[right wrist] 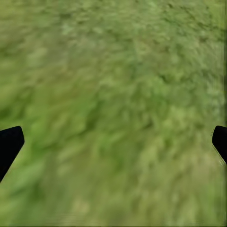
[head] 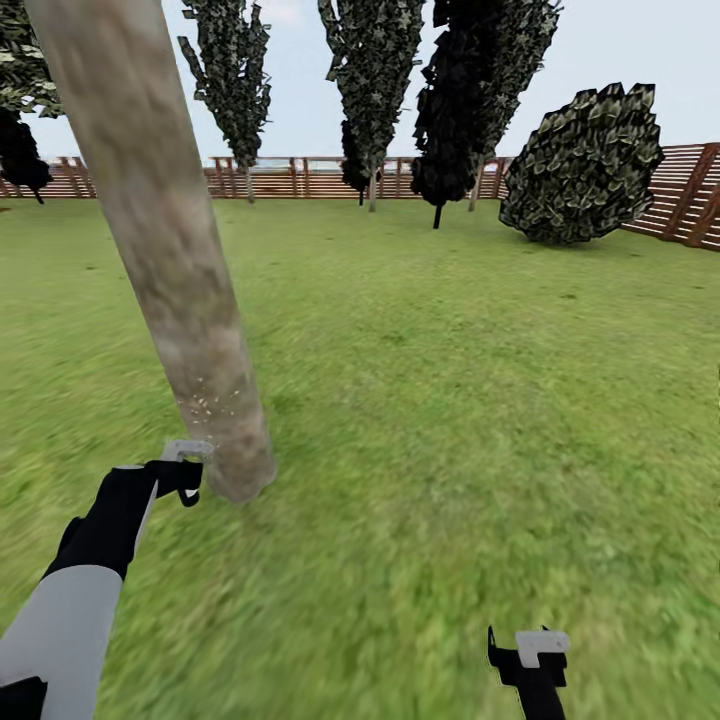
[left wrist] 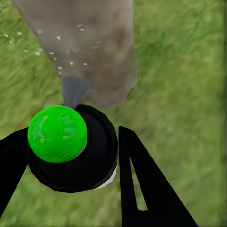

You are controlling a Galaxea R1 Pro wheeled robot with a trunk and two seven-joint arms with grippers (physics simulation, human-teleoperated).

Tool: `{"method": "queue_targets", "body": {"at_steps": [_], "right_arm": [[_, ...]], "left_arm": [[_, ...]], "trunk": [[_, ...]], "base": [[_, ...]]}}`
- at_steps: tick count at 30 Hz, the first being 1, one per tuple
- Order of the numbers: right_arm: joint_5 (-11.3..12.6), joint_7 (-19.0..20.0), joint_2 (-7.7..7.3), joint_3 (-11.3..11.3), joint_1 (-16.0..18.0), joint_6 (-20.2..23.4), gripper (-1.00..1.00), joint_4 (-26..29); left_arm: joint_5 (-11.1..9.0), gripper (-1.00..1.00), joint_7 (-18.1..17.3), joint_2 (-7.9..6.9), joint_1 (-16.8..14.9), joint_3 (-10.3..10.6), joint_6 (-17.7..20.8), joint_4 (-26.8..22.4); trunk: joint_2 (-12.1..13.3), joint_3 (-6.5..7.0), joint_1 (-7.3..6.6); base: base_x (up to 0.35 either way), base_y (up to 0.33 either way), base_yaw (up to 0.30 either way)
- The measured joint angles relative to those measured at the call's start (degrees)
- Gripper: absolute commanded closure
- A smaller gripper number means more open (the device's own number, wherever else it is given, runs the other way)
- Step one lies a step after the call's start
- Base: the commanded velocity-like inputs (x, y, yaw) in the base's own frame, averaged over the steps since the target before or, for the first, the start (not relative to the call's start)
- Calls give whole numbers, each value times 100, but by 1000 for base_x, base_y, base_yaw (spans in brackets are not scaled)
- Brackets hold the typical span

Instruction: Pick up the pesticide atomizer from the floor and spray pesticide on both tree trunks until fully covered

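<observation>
So I'm mid-spray on the first tree here. My left gripper has its jaws clamped on the spray bottle, which sits right between them with a green cap facing my wrist camera and a grey nozzle poking out ahead toward the trunk. The base of that trunk is just past the jaw tips, very near but not touching as far as I can tell. There's a scatter of white specks on the low part of the bark, straight ahead of the jaws, so the pesticide is landing.

The catch: the specks only sit in a small patch near the bottom. Everything above the jaws looks bare, so I'd say this trunk is far from covered, and the second tree hasn't been touched yet by my guess.

My right gripper hangs low over the lawn, jaws wide apart, nothing between them but grass.

Next move, I reckon: tilt or lift the left jaws so the nozzle walks up the bark, keeping it close, then work round the sides.
</observation>
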State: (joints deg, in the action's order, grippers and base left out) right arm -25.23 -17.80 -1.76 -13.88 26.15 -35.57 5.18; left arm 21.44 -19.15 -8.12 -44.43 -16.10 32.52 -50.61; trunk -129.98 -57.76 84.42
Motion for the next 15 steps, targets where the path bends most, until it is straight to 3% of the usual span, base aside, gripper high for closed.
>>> {"method": "queue_targets", "body": {"at_steps": [7, 15], "right_arm": [[0, 0, 0, 1, 0, 0, -100, -1], [0, 0, 1, 2, 1, 0, -100, -2]], "left_arm": [[3, 100, 26, -9, 0, -8, 0, -1], [-5, 100, 102, -10, 10, -7, -7, 6]], "trunk": [[0, 0, 0], [0, 0, 0]], "base": [[91, -274, 34], [100, -273, 235]]}}
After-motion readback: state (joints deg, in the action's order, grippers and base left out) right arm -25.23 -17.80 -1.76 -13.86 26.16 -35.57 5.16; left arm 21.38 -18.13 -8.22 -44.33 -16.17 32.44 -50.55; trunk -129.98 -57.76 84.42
